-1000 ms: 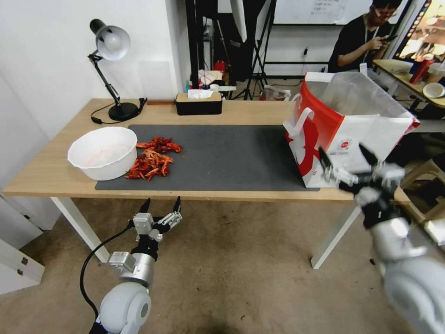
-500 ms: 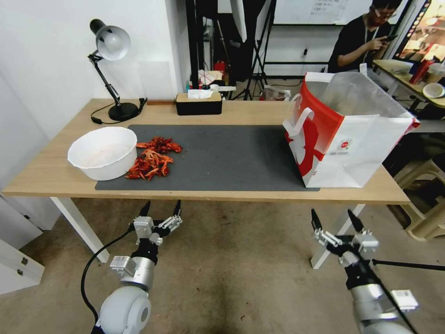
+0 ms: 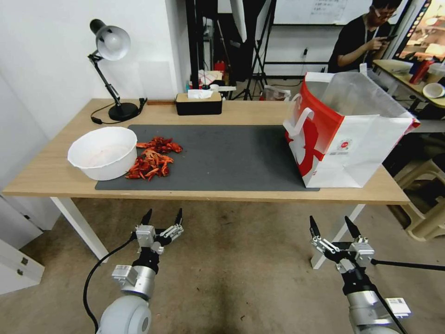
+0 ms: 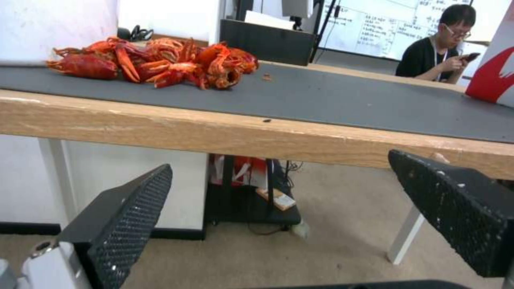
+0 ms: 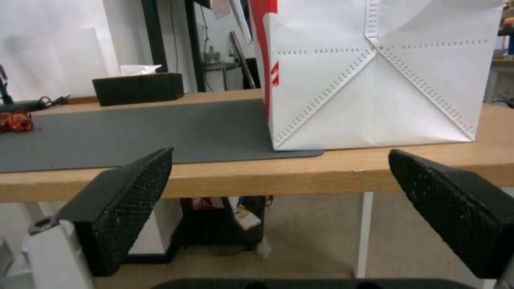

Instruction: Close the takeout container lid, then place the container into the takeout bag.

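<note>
Both grippers hang below the table's (image 3: 222,195) front edge, left gripper (image 3: 162,217) and right gripper (image 3: 331,226) each with fingers spread apart and empty; the takeout bag (image 3: 352,134) stands upright on the table's right end

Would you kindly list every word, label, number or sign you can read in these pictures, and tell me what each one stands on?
No text can be read in any view.
takeout bag: a small red round logo with fine print below it, too small to read.
whiteboard in the room behind: handwriting, too blurred to read.
sticker on the right arm: a white label with dark marks, too small to read.
</note>
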Controlling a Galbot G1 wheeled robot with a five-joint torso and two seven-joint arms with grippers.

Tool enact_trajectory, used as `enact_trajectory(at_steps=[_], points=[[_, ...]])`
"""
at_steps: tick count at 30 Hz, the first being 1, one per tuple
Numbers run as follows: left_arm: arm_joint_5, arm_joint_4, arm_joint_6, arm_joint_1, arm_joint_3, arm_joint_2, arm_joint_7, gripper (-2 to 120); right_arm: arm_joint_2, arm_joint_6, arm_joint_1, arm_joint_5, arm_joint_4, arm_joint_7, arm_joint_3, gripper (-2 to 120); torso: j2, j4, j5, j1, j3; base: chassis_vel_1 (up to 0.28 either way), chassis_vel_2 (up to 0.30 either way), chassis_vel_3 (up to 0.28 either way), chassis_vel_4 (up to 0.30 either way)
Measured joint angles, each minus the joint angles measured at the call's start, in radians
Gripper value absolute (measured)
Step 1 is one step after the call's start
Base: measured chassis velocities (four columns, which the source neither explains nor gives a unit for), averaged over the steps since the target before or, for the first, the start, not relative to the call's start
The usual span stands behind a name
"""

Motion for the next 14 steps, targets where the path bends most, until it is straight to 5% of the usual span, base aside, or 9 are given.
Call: enact_trajectory(at_steps=[14], points=[[0.0, 0.0, 0.0, -0.001, 0.0, 0.0, 0.0, 100, -0.002, -0.003, 0.001, 0.003, 0.003, 0.001, 0.001, 100, 0.0, 0.0, 0.0, 0.0, 0.0, 0.0, 0.0, 0.0, 0.0]])
